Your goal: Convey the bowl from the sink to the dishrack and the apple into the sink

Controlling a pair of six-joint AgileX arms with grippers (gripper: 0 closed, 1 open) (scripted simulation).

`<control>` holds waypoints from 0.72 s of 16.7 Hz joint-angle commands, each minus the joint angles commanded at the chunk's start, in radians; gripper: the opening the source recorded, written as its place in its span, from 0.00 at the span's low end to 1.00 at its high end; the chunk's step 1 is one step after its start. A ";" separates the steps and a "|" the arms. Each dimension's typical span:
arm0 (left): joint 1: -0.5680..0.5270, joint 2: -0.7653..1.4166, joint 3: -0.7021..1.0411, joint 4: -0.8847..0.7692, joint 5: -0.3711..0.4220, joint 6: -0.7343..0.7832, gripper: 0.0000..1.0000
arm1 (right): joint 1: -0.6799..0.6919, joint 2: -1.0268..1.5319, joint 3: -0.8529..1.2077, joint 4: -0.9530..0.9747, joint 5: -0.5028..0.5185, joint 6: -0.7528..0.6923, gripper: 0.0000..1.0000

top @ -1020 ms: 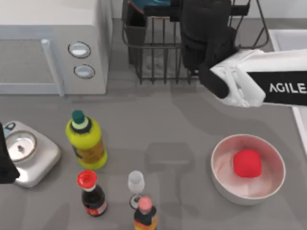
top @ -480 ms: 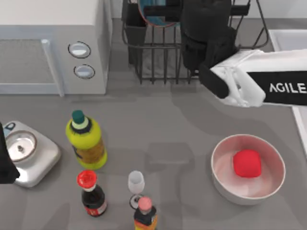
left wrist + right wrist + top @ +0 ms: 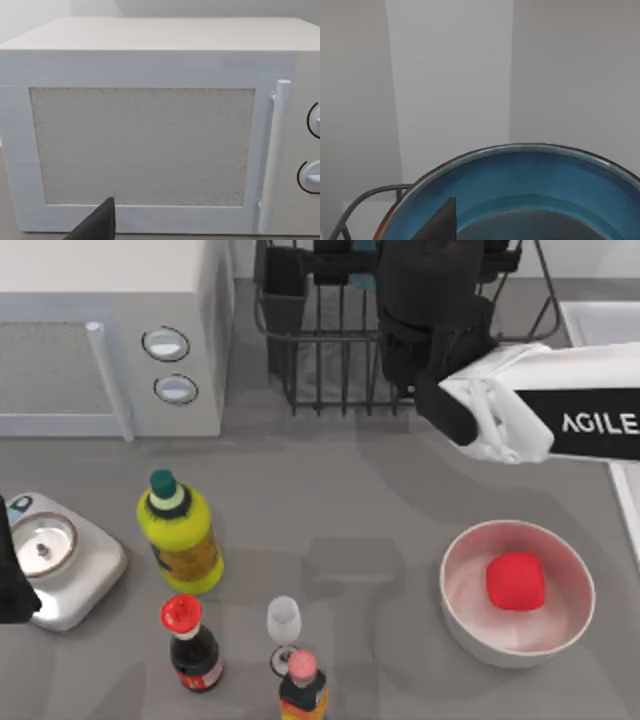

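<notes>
The right arm reaches across the table's far edge, its gripper (image 3: 425,280) over the dishrack (image 3: 330,350), and in the right wrist view the bowl (image 3: 520,190) sits right under the camera, teal-blue inside with a dark reddish rim, one dark finger (image 3: 440,225) of the gripper against its near side. Whether the jaws are clenched on that rim or already slack, I cannot tell. A curved rack wire shows just beside the bowl, so it looks to be over the rack or nestled among the bars.

The apple (image 3: 516,580) waits inside the white bowl (image 3: 470,625) at the table's right, near the sink (image 3: 600,320).

Handling call: the bowl looks rigid and glazed, likely slick, so a pinch across the rim wall is the sensible hold. The apple (small, blocky, firm by the look of it) should take a straight top-down squeeze across its flatter sides.

The left gripper (image 3: 12,580) idles at the table's left edge by the kitchen scale (image 3: 75,580), facing the microwave (image 3: 150,125).
</notes>
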 joint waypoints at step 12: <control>0.000 0.000 0.000 0.000 0.000 0.000 1.00 | -0.111 -0.157 -0.140 -0.129 -0.074 0.003 1.00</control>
